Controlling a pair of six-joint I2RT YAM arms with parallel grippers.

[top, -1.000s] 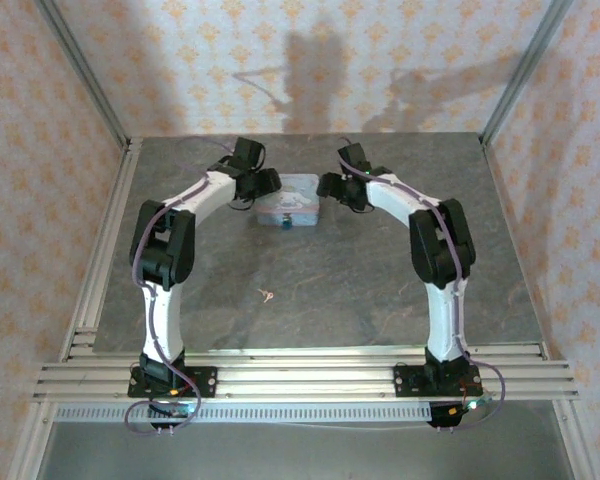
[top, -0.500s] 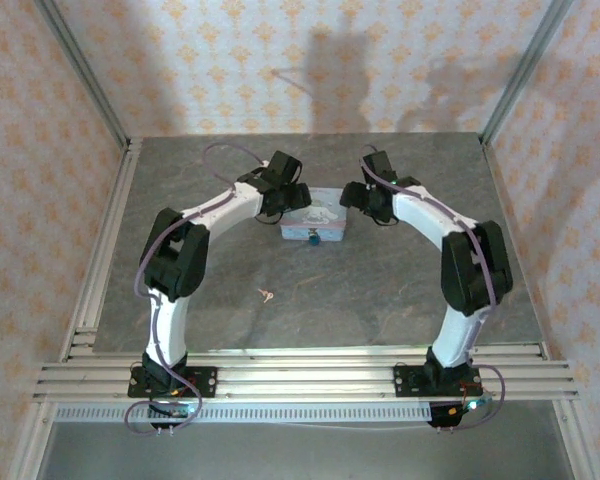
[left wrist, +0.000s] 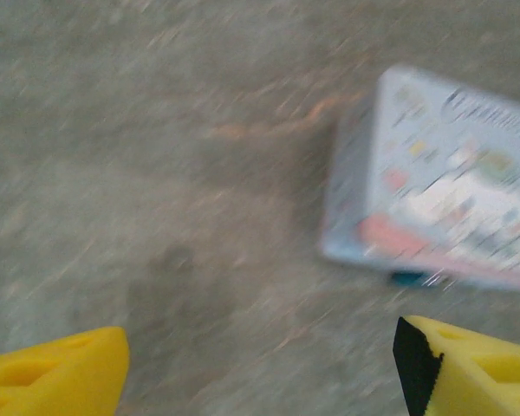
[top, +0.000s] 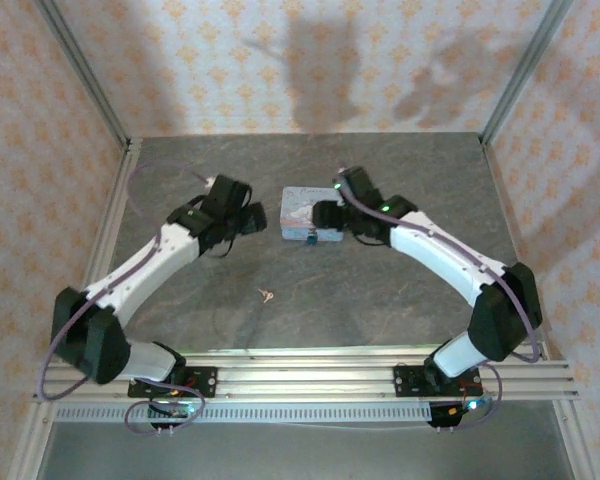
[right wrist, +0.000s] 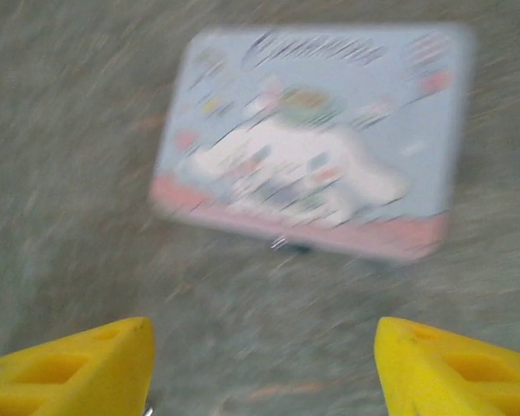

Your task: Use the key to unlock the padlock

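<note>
A pale blue tin (top: 306, 211) with a cartoon lid lies at the middle of the table. The tiny bluish padlock (top: 308, 238) hangs at the tin's near side, a blurred teal spot (left wrist: 407, 278) in the left wrist view and a faint dark mark (right wrist: 296, 248) in the right wrist view. The small pale key (top: 267, 294) lies alone on the table, nearer the bases. My left gripper (top: 254, 222) stands open just left of the tin, its yellow fingers (left wrist: 61, 373) over bare table. My right gripper (top: 327, 215) is open at the tin's right edge, nothing between its fingers (right wrist: 451, 364).
The grey stone-patterned table (top: 380, 300) is framed by aluminium rails (top: 300, 375) at the near edge and left side. Patterned walls (top: 310, 70) close the back and sides. Both wrist views are motion-blurred.
Both arms have swung. The left gripper has drawn back to the left, off the tin. The tin has shifted a little on the table. The key has not moved.
</note>
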